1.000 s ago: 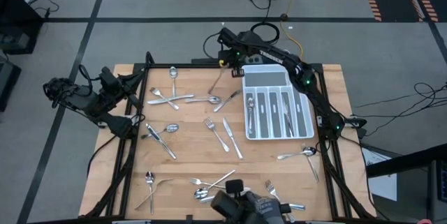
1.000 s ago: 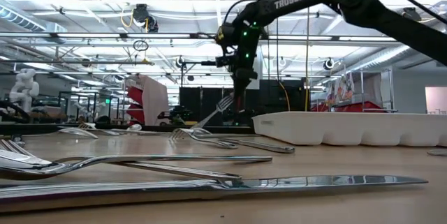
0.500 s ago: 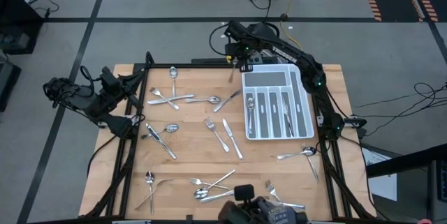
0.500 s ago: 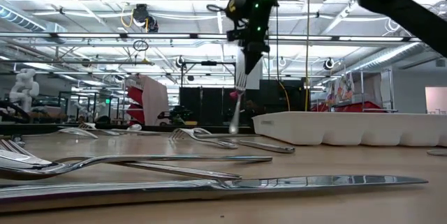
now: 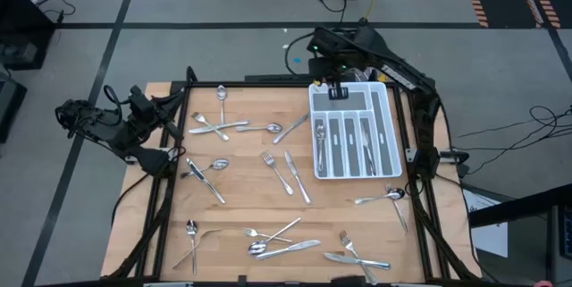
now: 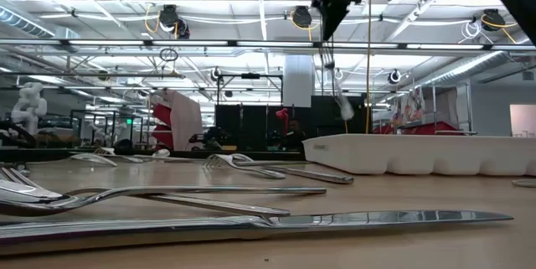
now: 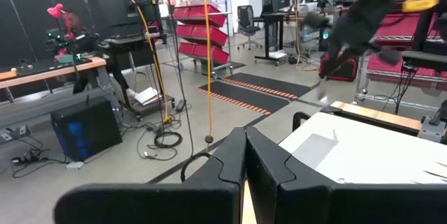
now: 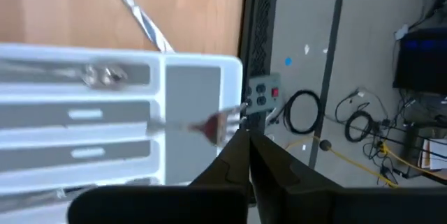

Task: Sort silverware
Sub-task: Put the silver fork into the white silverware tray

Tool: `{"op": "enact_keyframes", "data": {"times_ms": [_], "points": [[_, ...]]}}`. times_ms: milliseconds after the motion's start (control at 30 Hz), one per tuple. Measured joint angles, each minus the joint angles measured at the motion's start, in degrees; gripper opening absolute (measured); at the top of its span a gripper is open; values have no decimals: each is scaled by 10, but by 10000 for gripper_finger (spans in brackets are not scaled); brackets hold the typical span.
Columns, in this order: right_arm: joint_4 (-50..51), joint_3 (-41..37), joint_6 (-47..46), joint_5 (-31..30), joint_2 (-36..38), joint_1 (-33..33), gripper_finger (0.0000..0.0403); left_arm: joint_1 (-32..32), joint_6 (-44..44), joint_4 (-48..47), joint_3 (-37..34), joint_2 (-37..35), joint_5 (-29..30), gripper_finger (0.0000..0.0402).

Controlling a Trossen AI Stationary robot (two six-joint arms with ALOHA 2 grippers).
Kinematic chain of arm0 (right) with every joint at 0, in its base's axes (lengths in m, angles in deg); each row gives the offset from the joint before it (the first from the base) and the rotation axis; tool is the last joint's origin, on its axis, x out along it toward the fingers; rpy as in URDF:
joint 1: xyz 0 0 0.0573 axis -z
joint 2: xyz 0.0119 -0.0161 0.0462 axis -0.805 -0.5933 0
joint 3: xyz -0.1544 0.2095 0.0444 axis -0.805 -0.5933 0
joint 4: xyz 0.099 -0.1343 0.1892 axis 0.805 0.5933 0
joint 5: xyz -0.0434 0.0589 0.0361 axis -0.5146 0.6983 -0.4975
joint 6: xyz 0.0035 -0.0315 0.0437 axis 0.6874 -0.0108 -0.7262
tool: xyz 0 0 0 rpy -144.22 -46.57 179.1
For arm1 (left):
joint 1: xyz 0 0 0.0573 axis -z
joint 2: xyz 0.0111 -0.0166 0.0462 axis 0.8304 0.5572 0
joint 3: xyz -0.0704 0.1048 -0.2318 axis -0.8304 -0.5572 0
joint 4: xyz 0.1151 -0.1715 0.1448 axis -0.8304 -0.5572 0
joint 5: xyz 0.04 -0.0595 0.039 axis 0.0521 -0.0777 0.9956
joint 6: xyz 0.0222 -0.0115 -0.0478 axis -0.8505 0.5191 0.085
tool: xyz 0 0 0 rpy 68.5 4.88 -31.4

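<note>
We see the right pincer (image 5: 337, 84) clamped on a fork (image 8: 209, 125), holding it above the far end of the white tray (image 5: 391, 157). The left pincer (image 7: 245, 155) waits closed and empty off the surface's (image 5: 241, 202) left edge. Other silverware (image 5: 284, 173) lies scattered on the surface.

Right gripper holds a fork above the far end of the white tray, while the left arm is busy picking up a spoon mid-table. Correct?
Not quite. The left gripper is shut on nothing, parked at the table's left edge, per the high view. The right gripper does hold a fork over the tray.
</note>
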Motion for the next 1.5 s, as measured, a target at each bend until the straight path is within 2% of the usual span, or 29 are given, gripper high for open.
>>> {"op": "enact_keyframes", "data": {"times_ms": [133,300,700,800,1000,1167,1333,1500], "points": [[-1,0,-50,28,36,-14,0,0,0,0,0,0,0,15],[-1,0,-110,28,52,-36,0,0,0,0,0,0,0,15],[-2,-13,-189,28,83,-73,0,0,2,2,0,0,-5,15],[-2,-70,-212,27,123,-74,0,0,3,2,0,0,-7,15],[0,-245,-248,28,220,-75,0,0,15,-3,0,0,-7,15],[-25,-361,-254,38,268,-86,0,0,15,-2,0,0,-7,15],[-48,-418,-258,61,280,-94,0,0,32,-3,0,0,-7,15],[-50,-443,-267,78,280,-101,0,0,45,-3,0,0,-7,15]]}}
